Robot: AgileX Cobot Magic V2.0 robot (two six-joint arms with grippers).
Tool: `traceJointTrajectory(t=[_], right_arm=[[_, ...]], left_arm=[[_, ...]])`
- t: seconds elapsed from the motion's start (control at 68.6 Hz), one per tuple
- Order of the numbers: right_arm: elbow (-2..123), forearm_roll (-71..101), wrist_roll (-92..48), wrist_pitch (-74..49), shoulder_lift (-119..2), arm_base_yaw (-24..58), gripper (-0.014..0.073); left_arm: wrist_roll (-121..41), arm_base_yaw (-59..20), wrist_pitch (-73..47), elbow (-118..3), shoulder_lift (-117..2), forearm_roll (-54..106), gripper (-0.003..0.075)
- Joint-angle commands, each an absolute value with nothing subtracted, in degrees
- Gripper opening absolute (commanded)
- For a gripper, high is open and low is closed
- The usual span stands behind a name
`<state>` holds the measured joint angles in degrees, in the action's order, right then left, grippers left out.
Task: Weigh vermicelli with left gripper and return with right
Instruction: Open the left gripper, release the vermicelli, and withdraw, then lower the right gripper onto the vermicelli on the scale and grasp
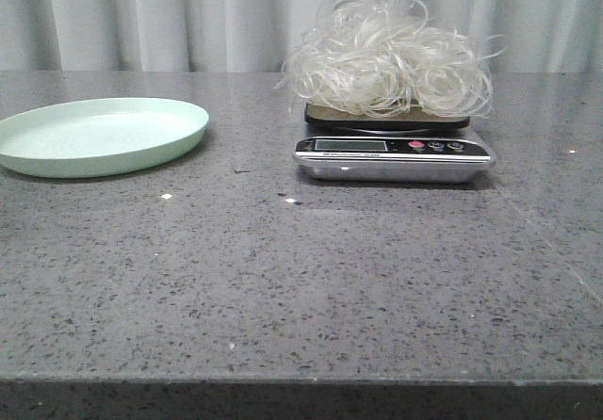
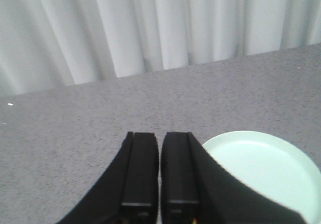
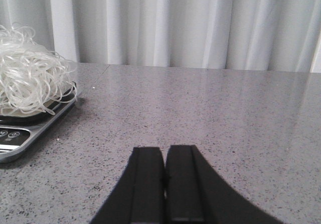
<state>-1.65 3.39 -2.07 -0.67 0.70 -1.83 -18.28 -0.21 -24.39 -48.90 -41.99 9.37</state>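
Observation:
The vermicelli (image 1: 388, 56), a fluffy tangle of whitish strands, lies on the platform of a silver kitchen scale (image 1: 394, 153) at the back middle-right of the table. It also shows in the right wrist view (image 3: 30, 78) on the scale (image 3: 30, 133). The pale green plate (image 1: 99, 134) sits empty at the back left, and shows in the left wrist view (image 2: 261, 169). My left gripper (image 2: 160, 136) is shut and empty beside the plate. My right gripper (image 3: 164, 149) is shut and empty, apart from the scale. Neither arm shows in the front view.
The grey speckled table (image 1: 301, 288) runs to a front edge close to the camera. A white curtain (image 1: 188, 15) hangs behind the table. A few small bright flecks (image 1: 167, 196) lie on the table in front of the plate and scale.

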Motion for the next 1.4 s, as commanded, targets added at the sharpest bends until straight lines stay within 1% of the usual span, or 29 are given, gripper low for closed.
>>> traceJointTrajectory(t=[0.0, 0.19, 0.394, 0.583, 0.729, 0.875, 0.991, 1.224, 1.239, 1.312, 1.327, 1.341, 1.385], right_arm=[[-1.1, 3.3, -2.3, 3.8, 1.5, -2.1, 0.0151], [-1.1, 3.3, -2.3, 3.8, 1.5, -2.1, 0.0151], [-1.1, 3.4, -2.3, 4.3, 1.5, -2.1, 0.0151], [-1.0, 3.9, -2.3, 5.4, 1.5, -2.1, 0.0151], [2.4, 5.3, -2.3, 4.7, 1.3, -2.1, 0.0151], [9.6, 7.0, -2.3, 2.0, -2.0, -2.1, 0.0151], [18.3, 8.1, -2.3, -1.1, -8.2, -2.1, 0.0151], [41.6, 10.2, -2.3, -12.8, -29.1, -0.6, 0.0151], [44.6, 10.2, -2.5, -14.5, -30.9, -0.1, 0.0151], [50.5, 10.2, -3.1, -18.3, -36.3, 2.0, 0.0151], [54.0, 10.2, -3.7, -19.9, -38.6, 3.2, 0.0151], [54.0, 10.2, -3.7, -19.9, -38.6, 3.2, 0.0151], [59.1, 10.2, -4.7, -22.8, -43.7, 6.1, 0.0153]], left_arm=[[-18.1, -0.1, -14.8, -43.1, -35.7, 7.8, 0.0137], [-18.1, -0.5, -13.7, -31.6, -24.7, 7.4, 0.0137], [-18.1, -0.4, -12.8, -24.9, -14.6, 7.4, 0.0137], [-18.1, -0.4, -11.1, -22.4, -12.7, 9.7, 0.0137], [-18.1, -0.4, -10.4, -22.4, -12.7, 12.6, 0.0137], [-18.1, -0.4, -10.4, -22.4, -12.7, 12.6, 0.0137], [-18.1, -0.4, -10.4, -22.4, -12.7, 12.6, 0.0137], [-18.1, -0.5, -10.4, -22.4, -12.7, 12.6, 0.0137], [-18.1, -0.5, -10.4, -22.4, -12.7, 12.6, 0.0137], [-18.1, -0.5, -10.4, -22.4, -12.7, 12.6, 0.0137], [-18.1, -0.5, -10.4, -22.4, -12.7, 12.6, 0.0137], [-18.1, -0.5, -10.4, -22.4, -12.7, 12.6, 0.0137], [-18.1, -0.5, -10.4, -22.4, -12.7, 12.6, 0.0137]])
